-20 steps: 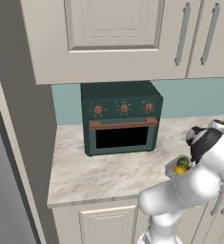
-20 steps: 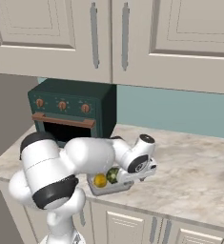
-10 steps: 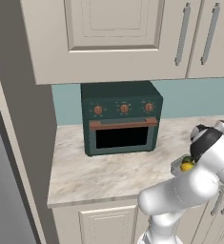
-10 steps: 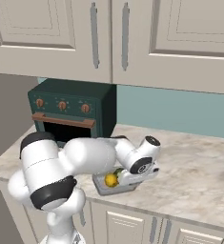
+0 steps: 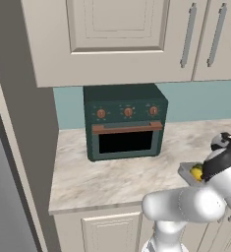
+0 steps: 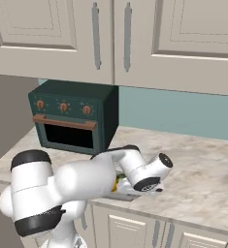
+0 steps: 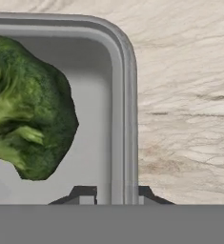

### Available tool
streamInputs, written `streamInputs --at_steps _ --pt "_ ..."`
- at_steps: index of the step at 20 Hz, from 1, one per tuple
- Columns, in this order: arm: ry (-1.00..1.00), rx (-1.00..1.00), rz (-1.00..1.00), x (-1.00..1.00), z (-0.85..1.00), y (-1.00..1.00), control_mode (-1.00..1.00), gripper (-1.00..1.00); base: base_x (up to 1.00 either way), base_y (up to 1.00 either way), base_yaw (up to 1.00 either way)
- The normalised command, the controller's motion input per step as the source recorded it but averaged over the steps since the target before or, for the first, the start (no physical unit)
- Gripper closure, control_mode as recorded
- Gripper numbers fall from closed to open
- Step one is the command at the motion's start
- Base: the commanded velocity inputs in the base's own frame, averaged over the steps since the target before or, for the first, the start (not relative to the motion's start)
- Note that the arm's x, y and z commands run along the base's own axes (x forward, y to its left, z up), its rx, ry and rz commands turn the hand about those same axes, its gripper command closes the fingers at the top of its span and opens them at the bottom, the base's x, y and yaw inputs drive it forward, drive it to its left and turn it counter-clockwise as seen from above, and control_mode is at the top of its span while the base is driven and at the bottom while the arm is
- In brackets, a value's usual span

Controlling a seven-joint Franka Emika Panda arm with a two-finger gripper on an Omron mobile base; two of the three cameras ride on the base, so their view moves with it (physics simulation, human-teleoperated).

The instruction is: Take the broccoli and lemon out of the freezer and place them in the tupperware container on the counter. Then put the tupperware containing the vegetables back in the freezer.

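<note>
The fingers [image 7: 110, 194] pinched the side wall of the tupperware container [image 7: 123, 95], one tip inside and one outside. The broccoli [image 7: 23, 109] lay inside the tray, close to that wall. The lemon [image 5: 197, 172] lay in the tray too. The tray sat near the front edge of the worktop [image 5: 117, 177]. A dark green toaster oven [image 5: 124, 120] stood behind it by the wall, well apart. Cream cupboards [image 6: 110, 38] hung above.
</note>
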Motion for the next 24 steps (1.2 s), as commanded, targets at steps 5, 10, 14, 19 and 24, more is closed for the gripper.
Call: streamInputs --at_steps 5,10,14,19,24 --pt "0.01 0.22 -0.33 -0.01 0.62 0.13 -1.0 1.0 0.0 0.0 0.0" --pt "0.0 0.13 -0.2 -0.01 0.93 0.12 -1.0 1.0 0.0 0.0 0.0" --pt "0.02 0.01 -0.06 -0.23 0.87 0.22 -1.0 1.0 0.0 0.0 0.0" --pt "0.07 -0.02 -0.01 -0.39 0.8 0.42 -1.0 1.0 0.0 0.0 0.0" --pt "0.02 -0.1 0.0 -0.44 0.8 0.6 -1.0 1.0 0.0 0.0 0.0"
